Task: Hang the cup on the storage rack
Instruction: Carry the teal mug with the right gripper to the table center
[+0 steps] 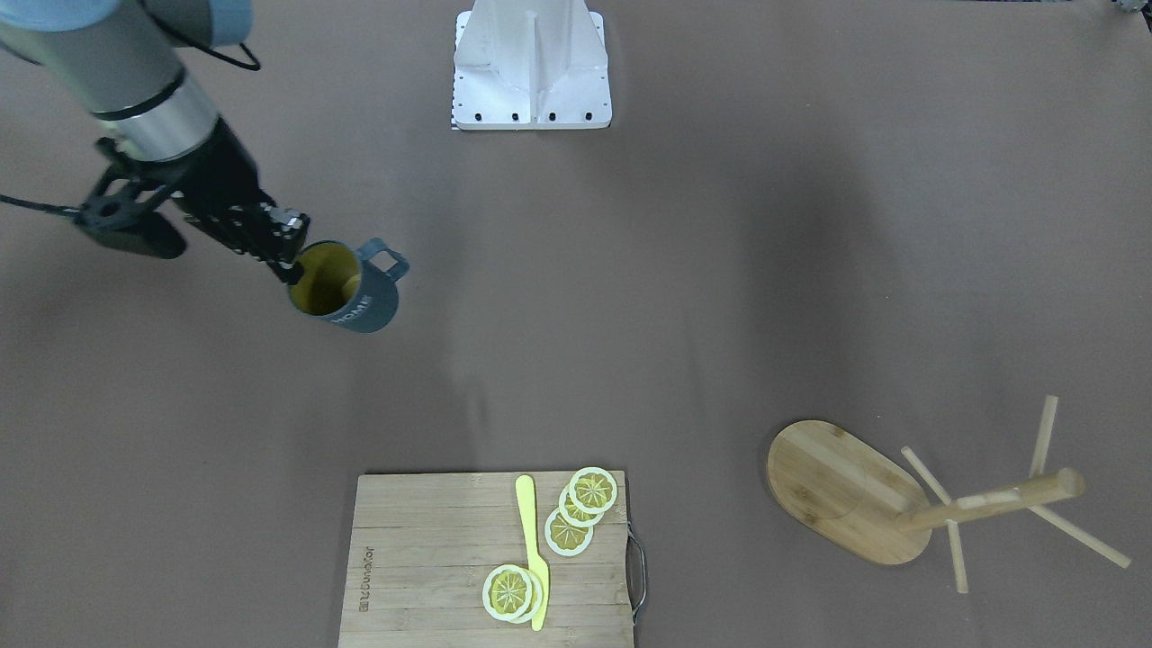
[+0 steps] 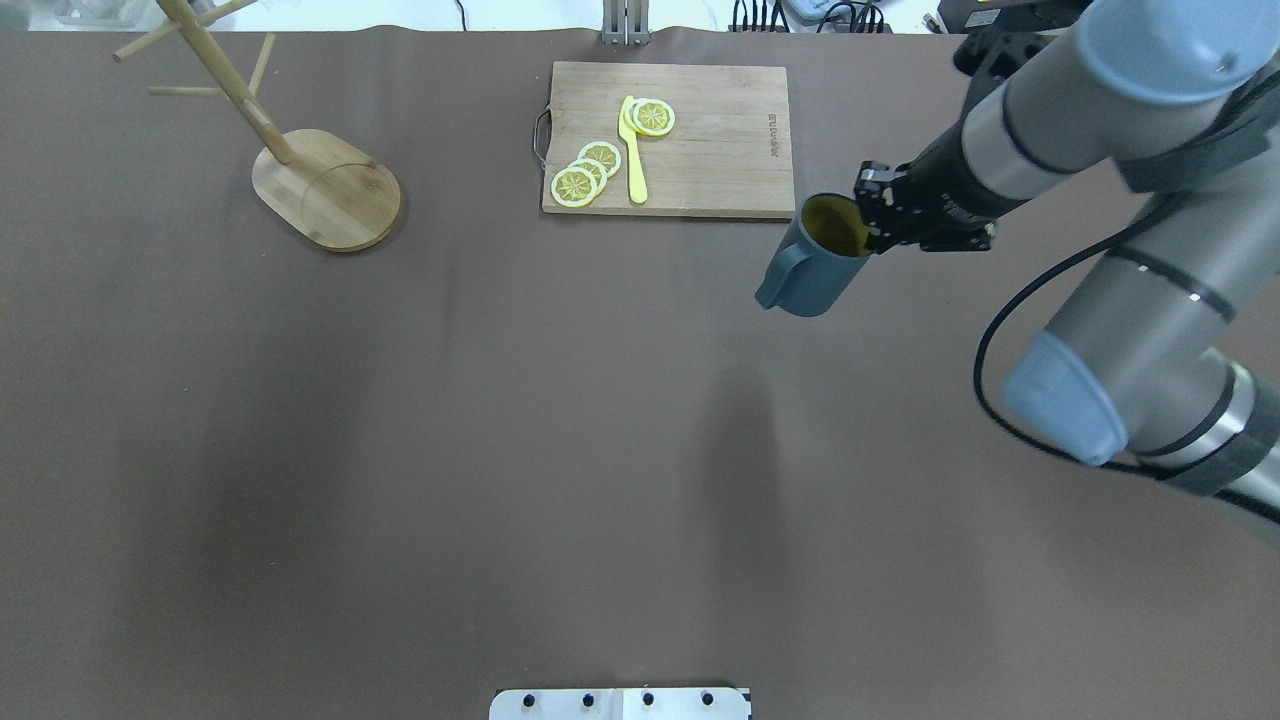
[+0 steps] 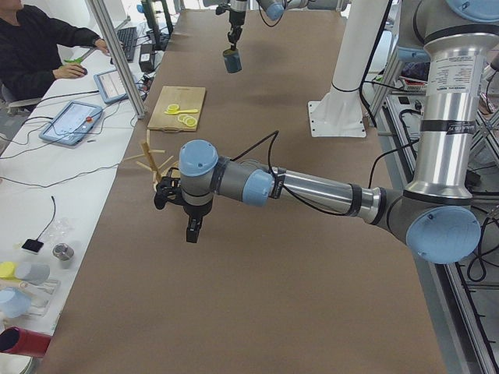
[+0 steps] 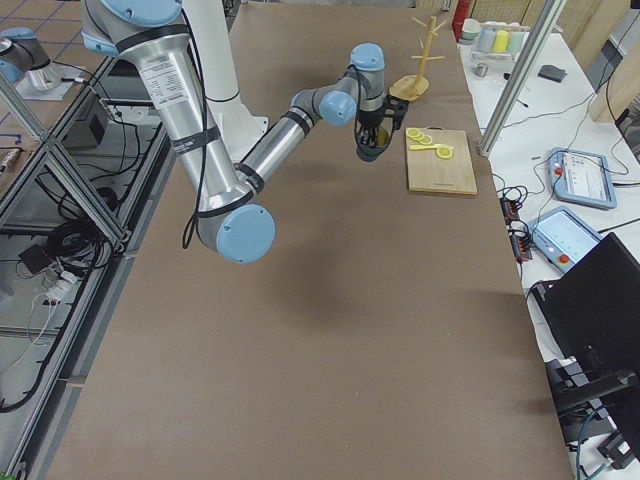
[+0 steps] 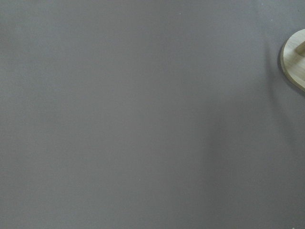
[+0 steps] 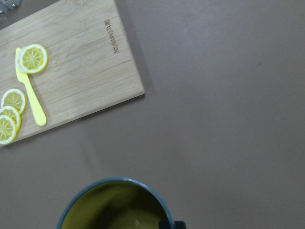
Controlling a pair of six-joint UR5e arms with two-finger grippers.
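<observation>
One cup (image 2: pixel 815 262) is up off the table, pinched at its rim by the right gripper (image 2: pixel 868 224). We place it just beside the board's (image 2: pixel 720 150) end on the robot's right. Rack (image 2: pixel 330 190) stands upright at the far left of the table, well apart from the cup.

We read the step as carry: grasp made, hang not yet done. Next move calls for a long traverse to the robot's left, then lining the handle loop up with a peg and sliding it on before letting go.

Cup mouth faces up. Its long axis seems close to vertical, though the steep views make a small tilt hard to rule out. Handle points to the robot's left, the rack side.

Left gripper (image 3: pixel 193 227) hovers near the rack. We cannot tell whether it is spread or pressed together.
</observation>
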